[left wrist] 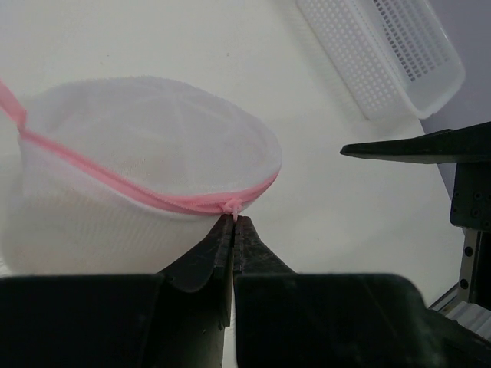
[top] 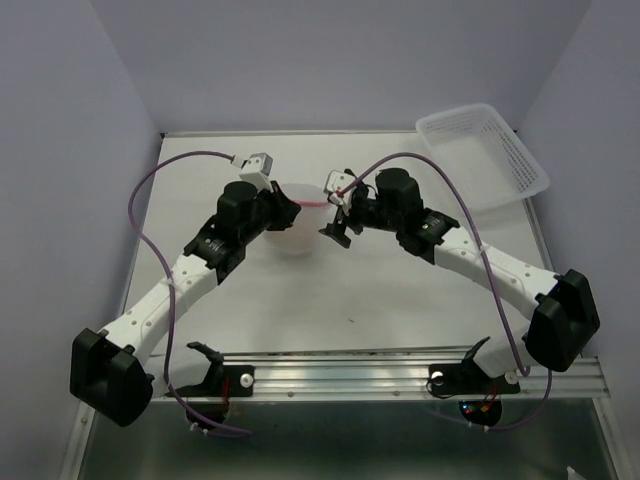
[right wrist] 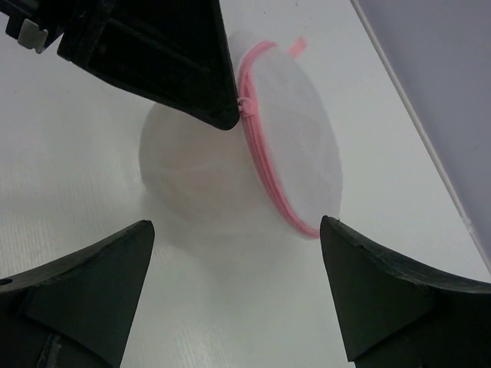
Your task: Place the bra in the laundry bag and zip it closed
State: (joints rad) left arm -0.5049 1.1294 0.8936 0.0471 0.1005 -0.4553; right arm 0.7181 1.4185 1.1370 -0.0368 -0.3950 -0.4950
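My left gripper [left wrist: 234,230] is clamped tight on the pink zip pull [left wrist: 233,205], its fingers pressed flat together with the pull caught at their very tips. My right gripper [right wrist: 235,226] is spread wide, holding nothing, one finger [right wrist: 84,284] to each side of its own view and the bag [right wrist: 222,169] just ahead of the gap. From above, the two grippers face each other across the bag, the left one touching its rim at the pull, the right one near but apart. The bag hangs from my left gripper above the table [top: 400,290], about mid-way back, white and puffed out, its round lid [right wrist: 295,130] tilted rather than level. The pink zip [left wrist: 115,180] runs round the lid's edge and looks drawn shut along the stretch I can see; a short pink tail [right wrist: 298,44] sticks out at the far side of the rim. The mesh is too milky for me to make out the bra, so I cannot tell whether it is inside. Furthest off, the white basket [top: 485,150] sits at the far right corner, well apart from the bag.
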